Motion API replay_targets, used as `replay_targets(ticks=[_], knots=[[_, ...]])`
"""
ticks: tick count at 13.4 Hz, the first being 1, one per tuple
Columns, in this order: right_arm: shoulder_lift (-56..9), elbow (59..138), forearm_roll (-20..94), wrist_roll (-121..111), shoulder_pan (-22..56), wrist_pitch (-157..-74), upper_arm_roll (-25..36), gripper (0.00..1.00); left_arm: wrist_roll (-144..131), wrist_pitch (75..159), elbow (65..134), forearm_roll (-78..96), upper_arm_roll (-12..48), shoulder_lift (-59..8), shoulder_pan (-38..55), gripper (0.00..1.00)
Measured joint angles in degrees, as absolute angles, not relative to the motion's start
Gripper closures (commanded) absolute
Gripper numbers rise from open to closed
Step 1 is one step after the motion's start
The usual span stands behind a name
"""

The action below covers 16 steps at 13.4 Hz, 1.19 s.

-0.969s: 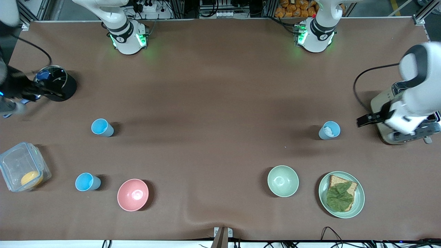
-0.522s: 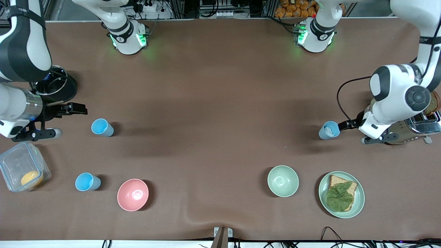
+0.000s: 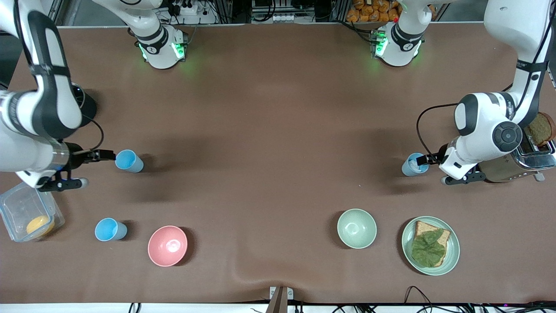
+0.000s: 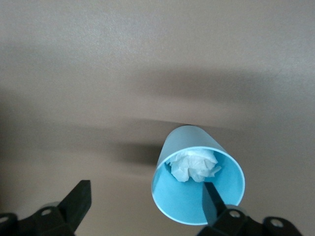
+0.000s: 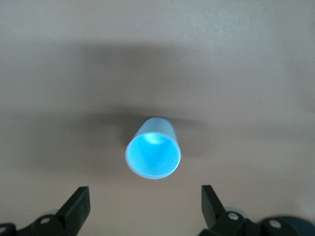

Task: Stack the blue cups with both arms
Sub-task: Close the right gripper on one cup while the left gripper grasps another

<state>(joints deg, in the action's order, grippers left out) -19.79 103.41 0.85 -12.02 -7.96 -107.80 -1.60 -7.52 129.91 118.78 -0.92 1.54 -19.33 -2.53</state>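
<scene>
Grippers were swung in on small light-blue plastic tumblers. Right gripper (image 5: 142, 209), fingers apart, was brought beside empty cup (image 3: 128, 160). Left gripper (image 4: 145, 209), spread, was straddling rim of tissue-filled cup (image 4: 197, 182). Grasps judged imminent; third cup (image 3: 110, 229) untouched beside pink bowl (image 3: 167, 245).

White arms (image 3: 495, 126); blk bands, seemingly.

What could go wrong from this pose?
1. The left tool is off-centre: one finger sits over the mouth of the blue cup with crumpled paper, so closing could tip it or grip only the rim.
2. That paper wad may block nesting.
3. The right tool is open and short of the empty blue cup; advancing could push it.
</scene>
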Motion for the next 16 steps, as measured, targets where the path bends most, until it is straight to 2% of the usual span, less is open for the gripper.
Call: replay_targets(ticks=[3,4,5,7,9,10,12,13,16], knots=[[-20.94,109.39,0.85,-12.98,-9.23,-113.99,-1.59,0.0,-7.52,130.4,118.9,-0.92,2.02,-20.56,-2.53,0.13],[-21.64,110.07,0.85,-12.98,-9.46,-114.81,-1.58,0.0,-7.52,130.59,118.9,-0.83,2.28,-20.99,-2.53,0.19],[-22.51,110.38,0.85,-12.98,-9.78,-115.77,-1.58,0.0,-7.52,130.7,118.91,-0.65,2.47,-21.38,-2.53,0.3],[-24.19,110.47,0.88,-12.98,-10.35,-116.94,-1.57,0.0,-7.52,130.82,118.9,-0.3,2.57,-21.79,-2.53,0.68],[-25.53,110.48,0.92,-12.98,-10.53,-117.54,-1.58,0.0,-7.52,130.93,118.9,-0.25,2.57,-21.9,-2.54,1.0],[-26.17,110.48,0.94,-12.98,-10.55,-117.91,-1.58,0.05,-7.52,130.96,118.9,-0.24,2.57,-21.9,-2.54,1.0],[-27.48,110.48,0.95,-12.98,-10.75,-118.63,-1.58,0.9,-7.52,131.11,118.87,-0.23,2.6,-21.9,-2.54,1.0],[-28.05,110.49,1.0,-12.98,-10.9,-118.75,-1.58,1.0,-7.52,131.2,118.82,-0.22,2.62,-21.9,-2.54,1.0],[-28.79,110.48,2.3,-12.98,-11.27,-118.83,-1.58,1.0,-7.52,131.37,118.22,-0.22,2.7,-21.68,-2.54,1.0]])
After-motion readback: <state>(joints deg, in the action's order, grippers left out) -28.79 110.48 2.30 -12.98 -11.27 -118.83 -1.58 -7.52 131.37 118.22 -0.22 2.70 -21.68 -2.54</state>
